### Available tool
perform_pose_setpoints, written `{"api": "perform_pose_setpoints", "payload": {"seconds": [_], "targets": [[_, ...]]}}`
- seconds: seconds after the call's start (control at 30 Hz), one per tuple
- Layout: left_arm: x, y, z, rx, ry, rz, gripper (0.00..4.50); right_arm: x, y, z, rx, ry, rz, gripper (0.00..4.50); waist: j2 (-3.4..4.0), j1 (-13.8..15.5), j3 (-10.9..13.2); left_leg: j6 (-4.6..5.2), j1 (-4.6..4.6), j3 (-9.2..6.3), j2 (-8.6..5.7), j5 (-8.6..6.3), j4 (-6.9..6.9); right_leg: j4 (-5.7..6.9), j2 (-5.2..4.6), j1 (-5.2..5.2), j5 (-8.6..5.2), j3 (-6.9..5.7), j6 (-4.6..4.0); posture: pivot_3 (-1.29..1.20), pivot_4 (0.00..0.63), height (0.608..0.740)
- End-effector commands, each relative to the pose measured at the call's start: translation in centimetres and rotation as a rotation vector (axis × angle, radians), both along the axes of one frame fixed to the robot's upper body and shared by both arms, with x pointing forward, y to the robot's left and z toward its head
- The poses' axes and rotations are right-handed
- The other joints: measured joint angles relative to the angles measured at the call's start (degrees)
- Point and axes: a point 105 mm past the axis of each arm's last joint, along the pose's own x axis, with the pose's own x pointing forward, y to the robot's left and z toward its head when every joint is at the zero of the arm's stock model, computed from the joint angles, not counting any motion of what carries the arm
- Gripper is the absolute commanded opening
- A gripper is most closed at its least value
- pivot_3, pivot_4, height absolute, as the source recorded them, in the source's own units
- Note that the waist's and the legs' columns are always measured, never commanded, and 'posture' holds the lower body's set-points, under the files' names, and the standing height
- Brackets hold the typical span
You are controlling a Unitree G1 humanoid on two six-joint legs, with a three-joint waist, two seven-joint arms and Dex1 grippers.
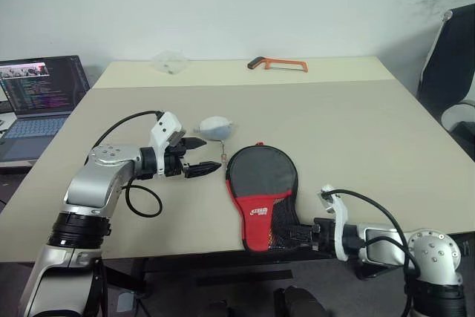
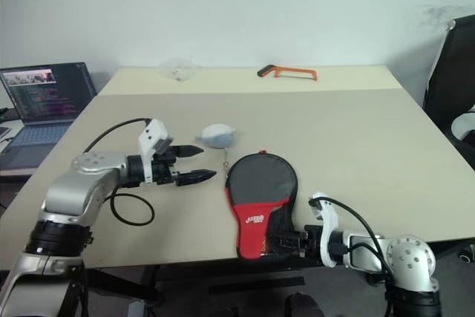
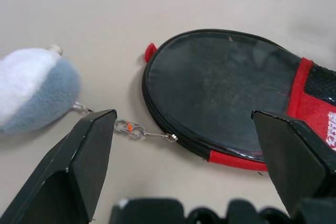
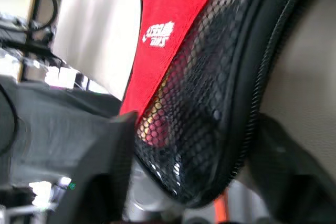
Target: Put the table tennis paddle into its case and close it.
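Black and red fabric is what grabs the eye: the case (image 1: 260, 198) lies flat on the beige table (image 1: 356, 131), near the front edge, round black end pointing away from the robot and the red panel with the white logo and mesh pocket toward it. It looks zipped shut all the way round, so I can't actually see the table tennis paddle itself, only the case's paddle shape.

Right pincer (image 1: 297, 234) sits at the narrow handle end of the case, right at the table's edge. In the right wrist view its two dark fingers (image 4: 113, 171) stand on either side of the mesh end with a gap, so they look spread apart rather than squeezing it. Hard to say whether they touch the fabric.

Left pincer (image 1: 199, 157) hovers just left of the case's round end, fingers wide apart and holding nothing. Between them in the left wrist view runs a little metal chain (image 3: 139, 130) from the case's zipper to a fuzzy grey-blue lump (image 1: 215, 128) lying beside it.

Farther back there's an orange hacksaw (image 1: 277, 64), a clear plastic bag (image 1: 170, 61), and a laptop (image 1: 41, 98) off to the left.
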Motion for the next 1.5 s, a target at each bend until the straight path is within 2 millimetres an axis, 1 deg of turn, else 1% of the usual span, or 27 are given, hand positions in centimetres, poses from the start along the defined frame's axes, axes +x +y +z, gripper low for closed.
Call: {"api": "perform_pose_setpoints", "payload": {"seconds": [0.03, 0.1, 0.17, 0.23, 0.3, 0.37, 0.4, 0.43, 0.47, 0.5, 0.57, 0.6, 0.67, 0.73, 0.83, 0.9, 0.97, 1.07, 1.3, 1.43, 1.47, 1.5], "targets": [[0.7, 0.1, 1.5, -0.018, -0.072, 0.017, 4.5, 1.4, -1.7, 3.3, -0.014, -0.153, 0.002, 4.48, -0.02, 0.1, 0.0, 0.0, 0.01, 0.01, 0.0, 0.0, 0.01, -0.01, 0.0, 0.02, 0.0, -0.01, 0.01, 0.0, 0.15, 0.74], [1.3, 0.1, 2.0, -0.043, -0.093, 0.039, 4.5, 1.6, -2.6, 4.8, -0.04, -0.219, 0.032, 4.48, -0.04, 0.4, 0.0, 0.0, 0.01, 0.0, 0.02, 0.0, 0.02, -0.01, 0.01, 0.02, 0.0, -0.02, 0.01, 0.0, 0.15, 0.74], [1.9, 0.2, 2.5, -0.062, -0.12, 0.065, 4.5, 1.4, -2.5, 6.3, -0.068, -0.298, 0.094, 4.48, -0.06, 0.6, 0.0, 0.0, 0.0, -0.05, 0.04, 0.0, 0.01, -0.01, 0.05, 0.02, 0.0, -0.05, 0.0, 0.0, 0.15, 0.74], [2.6, 0.4, 3.0, -0.072, -0.15, 0.101, 4.5, 1.6, -1.8, 8.1, -0.06, -0.39, 0.141, 4.48, -0.08, 0.5, 0.0, 0.0, -0.01, -0.07, 0.08, 0.0, -0.01, -0.03, 0.07, 0.02, -0.01, -0.05, -0.01, 0.0, 0.15, 0.74], [3.2, 0.7, 3.1, -0.067, -0.167, 0.134, 4.5, 2.4, -0.8, 9.7, -0.073, -0.502, 0.158, 4.48, -0.09, 0.4, 0.0, 0.0, -0.01, -0.03, 0.08, 0.0, -0.01, -0.02, 0.08, 0.02, -0.01, -0.01, -0.01, 0.0, 0.15, 0.74], [3.9, 1.1, 3.0, -0.044, -0.169, 0.166, 4.5, 5.3, 0.8, 10.7, -0.188, -0.705, 0.085, 4.48, -0.11, 0.3, 0.0, 0.0, 0.02, 0.02, 0.07, 0.0, 0.0, 0.01, 0.07, 0.02, 0.0, 0.0, 0.0, 0.0, 0.15, 0.74], [4.4, 1.3, 2.8, -0.022, -0.172, 0.188, 4.5, 7.0, 1.9, 10.9, -0.271, -0.851, 0.047, 4.48, -0.12, 0.3, 0.0, 0.0, 0.03, 0.04, 0.09, 0.0, 0.01, 0.02, 0.07, 0.02, 0.0, 0.0, 0.0, 0.0, 0.15, 0.74], [4.8, 1.3, 2.7, -0.007, -0.175, 0.202, 4.5, 7.9, 2.8, 11.1, -0.327, -0.964, 0.037, 4.48, -0.13, 0.3, 0.0, -0.01, 0.07, 0.07, 0.09, 0.0, 0.0, 0.05, 0.06, 0.02, 0.0, -0.02, 0.01, 0.0, 0.15, 0.74], [5.4, 1.3, 2.8, 0.008, -0.185, 0.226, 4.5, 9.0, 4.0, 10.3, -0.347, -1.028, 0.013, 4.48, -0.2, 0.4, 0.0, -0.01, 0.07, 0.03, 0.09, 0.01, 0.01, 0.04, 0.06, 0.02, 0.0, -0.03, 0.01, 0.0, 0.15, 0.74], [5.9, 1.3, 2.9, 0.016, -0.192, 0.24, 4.5, 9.6, 4.8, 9.7, -0.354, -1.065, -0.003, 4.48, -0.28, 0.5, -0.1, -0.02, 0.07, -0.03, 0.08, 0.01, 0.0, 0.04, 0.07, 0.01, 0.0, -0.04, 0.0, 0.0, 0.15, 0.74], [7.4, 0.9, 2.6, 0.058, -0.193, 0.296, 4.5, 10.6, 6.2, 6.5, -0.301, -1.013, -0.046, 4.48, -0.39, 0.9, -0.1, -0.03, -0.02, -0.03, 0.07, 0.02, -0.02, 0.02, 0.09, -0.04, 0.0, -0.05, -0.01, 0.0, 0.15, 0.74], [7.9, 0.8, 2.5, 0.069, -0.19, 0.313, 4.5, 10.8, 6.5, 5.6, -0.279, -0.995, -0.06, 4.48, -0.44, 1.2, -0.2, -0.04, -0.07, -0.06, 0.03, 0.02, -0.01, 0.02, 0.03, -0.05, 0.01, -0.06, -0.02, 0.0, 0.15, 0.74], [8.7, -0.4, 2.3, 0.076, -0.183, 0.295, 4.5, 11.4, 6.9, 2.7, -0.281, -0.934, -0.093, 4.48, -0.44, 1.6, -0.2, -0.04, -0.16, -0.11, -0.13, 0.02, 0.01, 0.02, -0.15, -0.08, 0.26, -0.11, -0.28, 0.0, 0.15, 0.74], [9.4, -1.4, 2.3, 0.064, -0.174, 0.29, 4.5, 11.8, 7.0, 0.5, -0.27, -0.856, -0.126, 4.48, -0.44, 1.7, -0.2, 0.0, -0.27, -0.06, -0.24, 0.0, 0.03, -0.01, -0.29, -0.13, 0.34, -0.08, -0.17, 0.0, 0.15, 0.74], [10.2, -2.3, 1.9, 0.067, -0.149, 0.288, 4.5, 11.7, 7.3, -1.2, -0.251, -0.784, -0.137, 4.48, -0.59, 1.7, -0.3, 0.08, -0.26, 0.05, -0.24, -0.05, 0.04, -0.17, -0.37, -0.17, 0.39, -0.11, -0.09, 0.0, 0.15, 0.74], [10.6, -3.0, 1.2, 0.093, -0.125, 0.283, 4.5, 11.5, 7.6, -1.9, -0.257, -0.768, -0.125, 4.48, -0.62, 1.7, -0.3, 0.11, -0.18, 0.03, -0.15, -0.07, 0.03, -0.19, -0.36, -0.12, 0.4, -0.15, -0.12, 0.0, 0.15, 0.74], [10.8, -3.4, 0.5, 0.127, -0.107, 0.276, 4.5, 11.4, 7.8, -2.0, -0.255, -0.765, -0.12, 4.48, -0.63, 1.4, -0.3, 0.12, -0.03, 0.03, -0.1, -0.08, 0.01, -0.07, -0.27, -0.04, 0.38, -0.15, -0.16, 0.0, 0.15, 0.74], [11.7, -3.5, -0.9, 0.261, -0.108, 0.347, 4.5, 10.9, 8.6, -2.1, -0.248, -0.77, -0.09, 4.48, -0.66, 0.9, -0.3, 0.12, 0.06, -0.01, -0.07, -0.07, 0.02, 0.07, -0.12, 0.0, 0.35, -0.14, -0.2, 0.0, 0.15, 0.74], [12.3, -3.8, -2.2, 0.38, -0.158, 0.424, 4.5, 11.1, 8.3, -2.0, -0.258, -0.77, -0.094, 4.48, -0.7, 0.8, -0.4, 0.12, 0.13, -0.05, -0.09, -0.07, 0.04, 0.09, -0.13, 0.1, 0.35, -0.16, -0.2, 0.0, 0.15, 0.74], [12.6, -4.1, -2.5, 0.425, -0.192, 0.46, 4.5, 10.9, 8.2, -2.3, -0.277, -0.754, -0.086, 4.48, -0.72, 0.8, -0.4, 0.12, 0.15, -0.07, -0.09, -0.07, 0.04, 0.09, -0.15, 0.12, 0.35, -0.17, -0.2, 0.0, 0.15, 0.74], [12.6, -4.1, -2.6, 0.445, -0.205, 0.461, 4.5, 10.9, 8.2, -2.4, -0.283, -0.752, -0.083, 4.48, -0.72, 0.8, -0.4, 0.11, 0.15, -0.07, -0.09, -0.07, 0.04, 0.09, -0.15, 0.12, 0.35, -0.16, -0.2, 0.0, 0.15, 0.74], [12.7, -4.1, -2.6, 0.507, -0.247, 0.448, 4.5, 10.8, 8.2, -2.5, -0.291, -0.747, -0.081, 4.48, -0.73, 0.8, -0.4, 0.11, 0.15, -0.08, -0.09, -0.07, 0.04, 0.09, -0.15, 0.12, 0.35, -0.16, -0.2, 0.0, 0.15, 0.74]]}}
